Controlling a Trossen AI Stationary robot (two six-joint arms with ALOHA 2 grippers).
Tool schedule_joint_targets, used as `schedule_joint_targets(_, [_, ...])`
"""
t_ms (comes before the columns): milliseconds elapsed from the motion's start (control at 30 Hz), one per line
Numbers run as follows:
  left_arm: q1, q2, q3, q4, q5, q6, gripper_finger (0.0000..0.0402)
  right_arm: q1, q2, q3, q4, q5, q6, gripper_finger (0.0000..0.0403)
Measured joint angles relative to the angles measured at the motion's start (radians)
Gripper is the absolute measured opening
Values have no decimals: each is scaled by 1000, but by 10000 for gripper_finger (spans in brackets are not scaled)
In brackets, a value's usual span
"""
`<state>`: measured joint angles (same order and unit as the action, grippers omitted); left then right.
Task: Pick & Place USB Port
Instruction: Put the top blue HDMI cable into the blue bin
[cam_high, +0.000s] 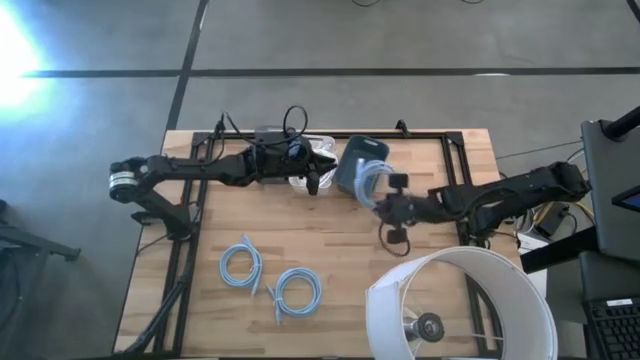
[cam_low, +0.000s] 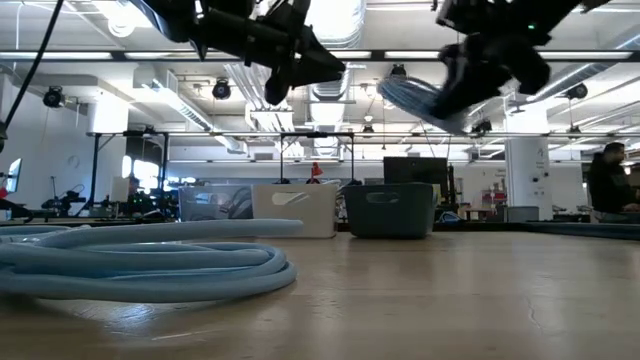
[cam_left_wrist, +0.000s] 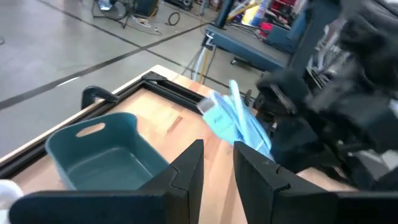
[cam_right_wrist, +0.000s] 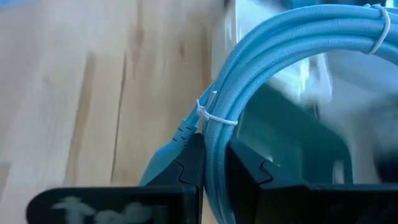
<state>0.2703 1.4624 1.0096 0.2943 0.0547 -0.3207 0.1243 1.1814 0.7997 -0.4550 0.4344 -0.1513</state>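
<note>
Nearest the front edge of the table (cam_high: 330, 230), 2 coiled cables (cam_high: 241, 265) and (cam_high: 297, 290) lie flat on the wood, just apart from each other; in the low view the closest one (cam_low: 140, 262) fills the left foreground. A white lampshade (cam_high: 462, 305) sits at the front right corner and narrows the room on that side.

Toward the middle, the right gripper (cam_high: 382, 205) is clamped on a third coil of light blue USB cable (cam_right_wrist: 273, 81), held off the wood just beside the teal bin (cam_high: 357, 165). The jaws pinch the bundle's strands close to a white tie (cam_right_wrist: 214, 116), with the connector hanging beside them. I judge the coil light, soft and springy: it sags and swings, and its braided sheath could slide in a narrow pinch, so gripping several strands at a tie looks right.

The left gripper (cam_high: 312, 180) hangs empty beside the bins, its fingers (cam_left_wrist: 186, 171) a narrow gap apart.

Farthest back, the teal bin and a white bin (cam_low: 293, 208) stand at the rear edge. The teal bin's rim is the edge to clear; the loop is wide and could snag it. Open wood lies between the arms and the front coils.
</note>
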Motion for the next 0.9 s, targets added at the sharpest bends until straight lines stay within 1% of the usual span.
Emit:
schedule_joint_targets(33, [-8, 0, 0, 0, 3, 11, 90, -27, -3, -6, 57, -43, -61, 38])
schedule_joint_targets(100, [-25, 0, 0, 0, 7, 33, 90, -97, -2, -18, 138, -180, -147, 38])
schedule_joint_targets(167, [-43, 0, 0, -3, 7, 56, 90, -186, 3, -29, 203, -330, -187, 38])
schedule_joint_targets(200, [-51, 0, 0, -3, 7, 67, 90, -231, 6, -35, 237, -381, -190, 38])
schedule_joint_targets(233, [-61, 0, 0, -5, 6, 78, 90, -278, 9, -42, 271, -410, -185, 38])
schedule_joint_targets(333, [-88, 0, 0, -12, 6, 110, 90, -405, 26, -83, 374, -435, -124, 38])
schedule_joint_targets(367, [-95, 0, 0, -20, 6, 115, 90, -443, 32, -102, 417, -463, -97, 38])
schedule_joint_targets(433, [-107, 0, 0, -30, 6, 124, 90, -507, 46, -145, 521, -579, -50, 38])
schedule_joint_targets(500, [-115, 0, 0, -28, 6, 137, 90, -546, 70, -191, 666, -703, -19, 38])
schedule_joint_targets(533, [-118, 0, 0, -28, 5, 139, 90, -556, 84, -213, 724, -734, -6, 38])
schedule_joint_targets(600, [-121, 0, 0, -27, 5, 138, 90, -569, 118, -249, 819, -741, 19, 38])
schedule_joint_targets(667, [-122, 0, 0, -28, 4, 136, 90, -576, 152, -270, 866, -721, 28, 38])
schedule_joint_targets(767, [-122, 0, 0, -27, 4, 136, 90, -578, 201, -278, 878, -719, 42, 39])
schedule_joint_targets(900, [-122, 0, 0, -25, 4, 136, 90, -576, 282, -264, 879, -718, 105, 45])
